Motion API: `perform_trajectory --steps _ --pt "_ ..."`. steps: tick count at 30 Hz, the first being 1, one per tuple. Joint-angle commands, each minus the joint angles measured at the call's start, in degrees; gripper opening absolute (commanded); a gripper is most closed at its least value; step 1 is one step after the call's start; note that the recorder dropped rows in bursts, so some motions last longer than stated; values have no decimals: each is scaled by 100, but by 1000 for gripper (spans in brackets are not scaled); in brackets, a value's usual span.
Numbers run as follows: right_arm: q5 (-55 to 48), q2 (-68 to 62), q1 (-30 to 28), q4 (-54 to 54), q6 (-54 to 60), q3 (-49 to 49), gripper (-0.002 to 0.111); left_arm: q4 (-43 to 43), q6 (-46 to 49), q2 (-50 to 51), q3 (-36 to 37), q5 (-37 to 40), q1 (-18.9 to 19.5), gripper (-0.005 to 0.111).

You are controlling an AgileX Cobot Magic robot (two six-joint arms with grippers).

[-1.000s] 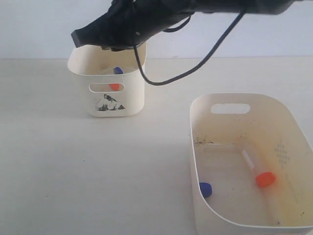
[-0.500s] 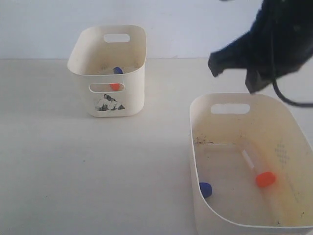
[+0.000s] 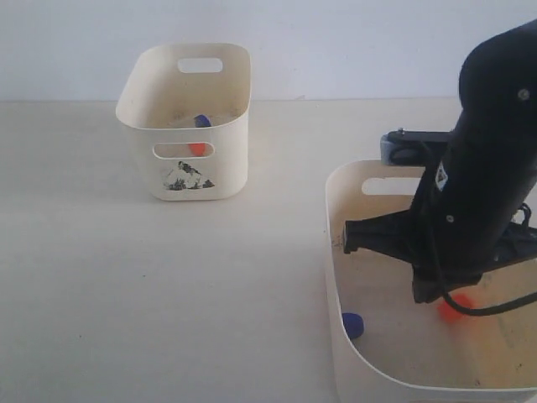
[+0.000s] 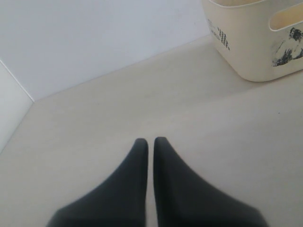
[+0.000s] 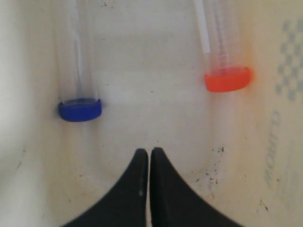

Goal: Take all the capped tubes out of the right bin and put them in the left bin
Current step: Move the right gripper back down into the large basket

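Blue-capped tube [image 5: 78, 66] and orange-capped tube [image 5: 221, 47] lay in the right bin [image 3: 352, 210], one to either side ahead of your right tool [image 5: 149, 152], neither touching its pressed-together tips. Your left tool [image 4: 150, 142], likewise pressed together, hung above the table [image 4: 94, 123].

Inside the large bin [image 3: 332, 277], the right gripper [image 5: 149, 152], jaws together, faces a bare strip of floor between the blue-capped tube [image 5: 78, 66] and the orange-capped tube [image 5: 221, 47]. In the exterior view the arm [image 3: 487, 185] fills the bin's middle. The blue-capped tube's cap lies between seven and eight o'clock from it, close by the wall. The table [image 3: 168, 294] toward the small bin [image 3: 226, 168], between nine and ten o'clock, lies open.
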State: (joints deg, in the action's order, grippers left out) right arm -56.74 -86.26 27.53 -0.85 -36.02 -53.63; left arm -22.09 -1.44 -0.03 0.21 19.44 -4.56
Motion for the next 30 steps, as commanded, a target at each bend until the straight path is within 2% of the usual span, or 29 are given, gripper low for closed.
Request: perform_trajectory --steps 1,8,30 --pt "67 -238 -59 -2 202 12 1 16 -54 3 -21 -18 -31 4" --pt "265 -286 -386 15 406 12 1 16 -54 3 -21 -18 -31 4" --pt "1069 -1051 -393 244 936 12 1 16 -54 3 -21 -18 -31 4"
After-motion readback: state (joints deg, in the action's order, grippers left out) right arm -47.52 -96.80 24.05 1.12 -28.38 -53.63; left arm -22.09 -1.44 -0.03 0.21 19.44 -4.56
